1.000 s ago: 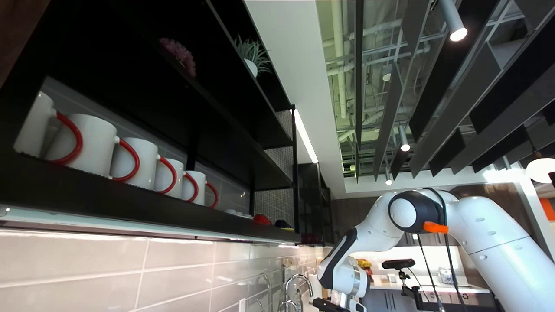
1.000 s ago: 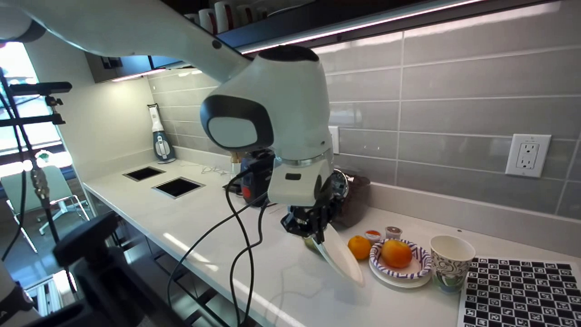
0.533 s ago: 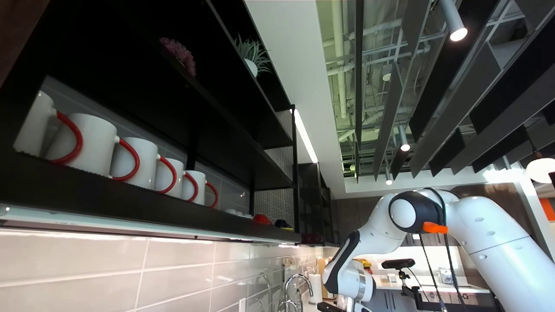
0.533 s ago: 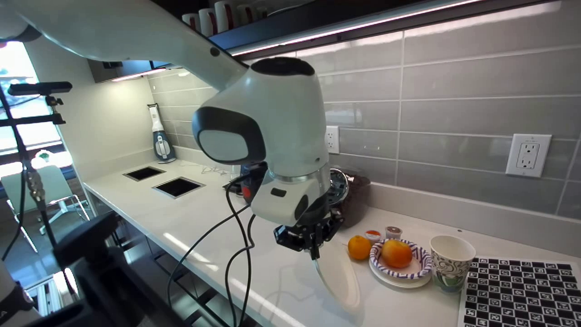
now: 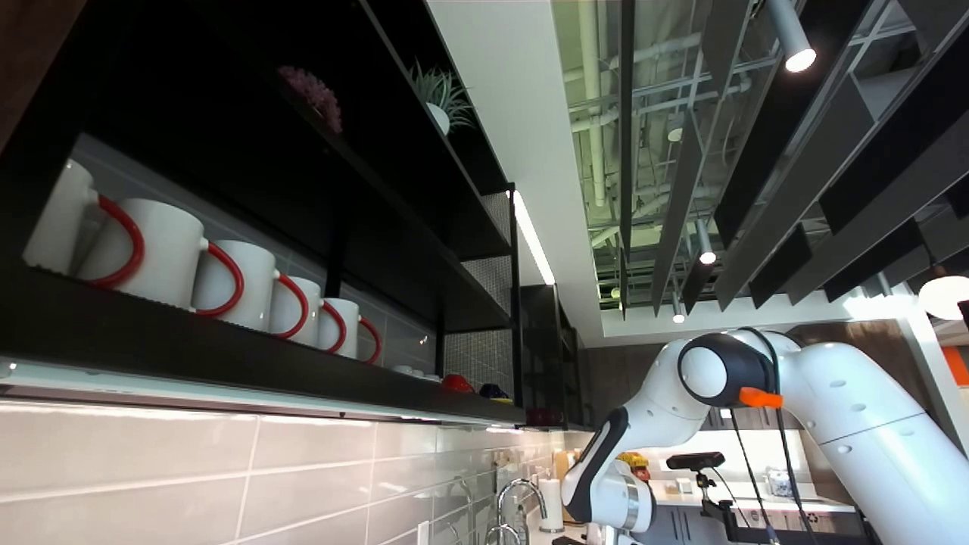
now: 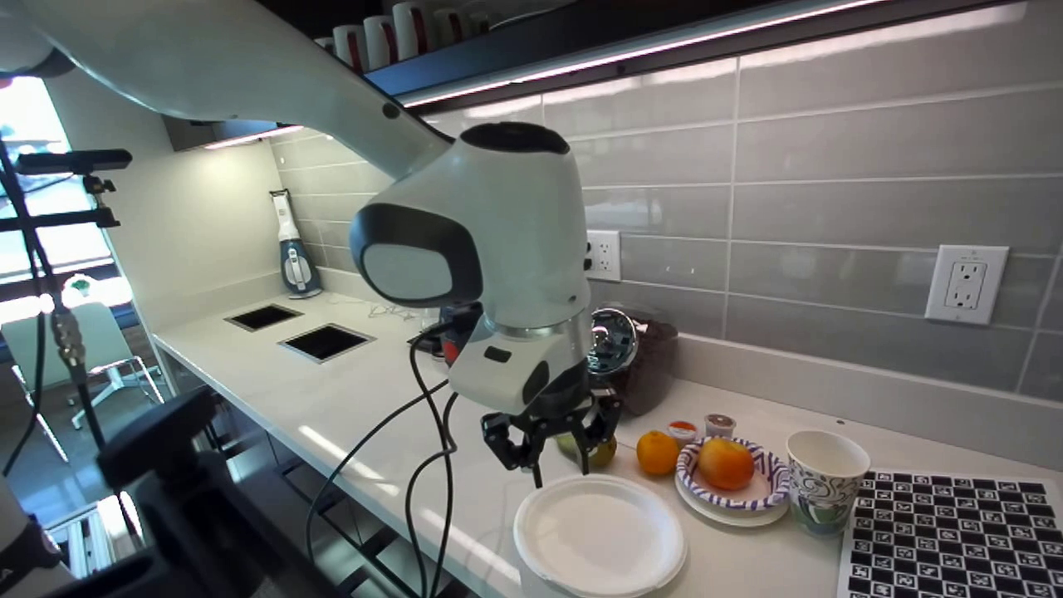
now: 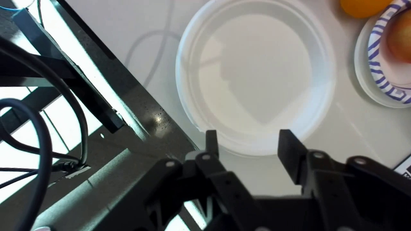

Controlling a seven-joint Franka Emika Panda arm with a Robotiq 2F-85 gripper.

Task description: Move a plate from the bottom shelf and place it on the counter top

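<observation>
The white round plate (image 6: pixel 602 536) lies flat on the white counter top (image 6: pixel 399 365), near its front edge. It also fills the upper middle of the wrist view (image 7: pixel 253 73). My gripper (image 6: pixel 561 476) is open and empty at the plate's rim. In the wrist view, its two fingers (image 7: pixel 247 138) are spread apart over the near rim, with nothing between them. I cannot tell whether a fingertip touches the plate. The bottom shelf (image 5: pixel 227 356) is a long black board holding white mugs with red handles; it also shows in an exterior view (image 6: pixel 531 46).
Beside the plate stand an orange (image 6: pixel 657 453), a patterned bowl (image 6: pixel 776 477) with a round fruit on a white plate, and a paper cup (image 6: pixel 826 486). Green fruit (image 6: pixel 604 453) lies behind my gripper. A checkered board (image 6: pixel 955 531) is further right. Cables (image 7: pixel 41 138) hang past the counter edge.
One second ago the gripper held the plate tilted above the counter. It came down, opened and let go. The plate now lies flat on the counter.
</observation>
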